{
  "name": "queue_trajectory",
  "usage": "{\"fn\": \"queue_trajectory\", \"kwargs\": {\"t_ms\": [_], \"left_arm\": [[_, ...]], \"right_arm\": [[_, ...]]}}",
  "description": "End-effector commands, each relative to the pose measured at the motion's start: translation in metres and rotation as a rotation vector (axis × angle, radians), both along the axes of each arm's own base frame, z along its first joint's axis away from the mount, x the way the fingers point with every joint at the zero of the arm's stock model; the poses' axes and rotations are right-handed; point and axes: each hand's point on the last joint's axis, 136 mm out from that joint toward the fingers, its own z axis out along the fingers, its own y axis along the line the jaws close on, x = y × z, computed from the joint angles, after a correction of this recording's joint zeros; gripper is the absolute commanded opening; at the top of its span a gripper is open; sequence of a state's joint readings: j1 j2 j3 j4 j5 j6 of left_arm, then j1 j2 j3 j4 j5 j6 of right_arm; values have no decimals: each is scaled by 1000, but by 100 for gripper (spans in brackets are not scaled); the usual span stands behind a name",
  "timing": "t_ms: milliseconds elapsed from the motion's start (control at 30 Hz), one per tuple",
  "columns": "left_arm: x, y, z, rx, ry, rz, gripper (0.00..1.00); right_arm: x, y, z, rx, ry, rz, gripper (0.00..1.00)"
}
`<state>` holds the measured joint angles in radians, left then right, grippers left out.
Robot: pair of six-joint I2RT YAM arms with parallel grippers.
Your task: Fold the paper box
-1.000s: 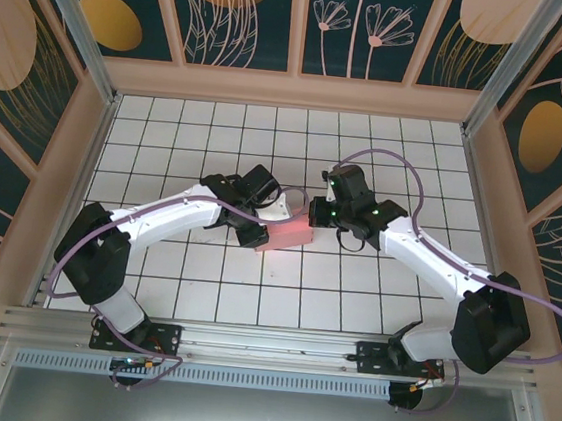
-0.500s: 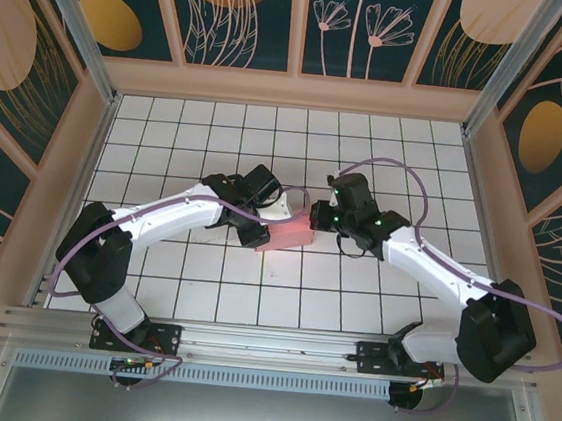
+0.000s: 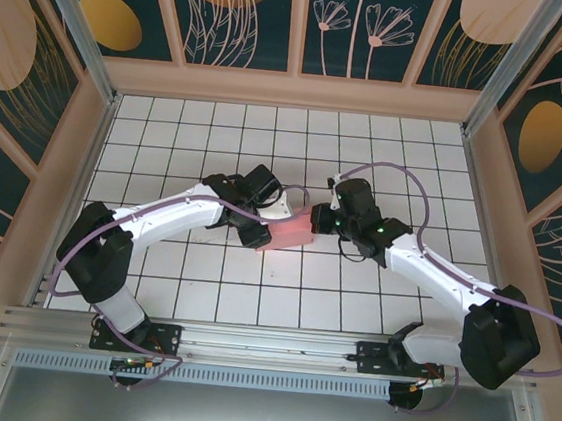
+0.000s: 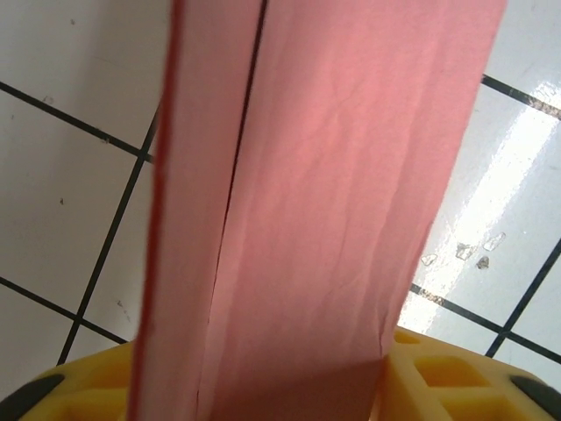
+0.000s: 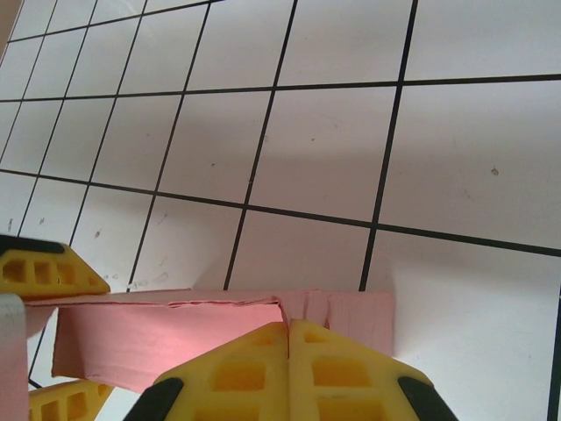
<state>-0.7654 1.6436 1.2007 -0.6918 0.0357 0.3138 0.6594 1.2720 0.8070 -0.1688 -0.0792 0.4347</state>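
Tiles [image 3: 202,293], white, under paper box [image 3: 292,234]; floral walls [image 3: 251,16]

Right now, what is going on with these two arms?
Two arms work on a pink box at the middle of the tiled table. The left fingers stand on either side of its left end; whether they grip it is unclear. The right fingers are shut, their tips against the box's right end.

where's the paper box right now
In the top view the paper box lies mid-table on the white tiles, with the left gripper at its left end and the right gripper at its right end.
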Motion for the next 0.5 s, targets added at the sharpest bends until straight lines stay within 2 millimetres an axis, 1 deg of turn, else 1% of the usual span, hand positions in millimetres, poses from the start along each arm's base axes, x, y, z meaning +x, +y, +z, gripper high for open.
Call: {"fn": "queue_trajectory", "kwargs": {"t_ms": [0,33,167,200,400,467], "left_arm": [[20,-11,15,-66,-70,72,51],[22,-12,20,-78,-83,84,54],[29,-15,40,-139,-137,119,71],[30,-16,44,-155,-149,126,74],[35,-13,71,-248,-220,216,81],[41,-6,85,-291,-267,297,84]], "right_arm": [[-9,6,-2,0,-7,47,0],[-9,5,-2,-3,-9,44,0],[-9,3,-5,-17,-9,36,0],[-9,3,-5,-17,-10,35,0],[-9,3,-5,-24,-10,32,0],[-8,3,-5,-28,-10,32,0]]}}
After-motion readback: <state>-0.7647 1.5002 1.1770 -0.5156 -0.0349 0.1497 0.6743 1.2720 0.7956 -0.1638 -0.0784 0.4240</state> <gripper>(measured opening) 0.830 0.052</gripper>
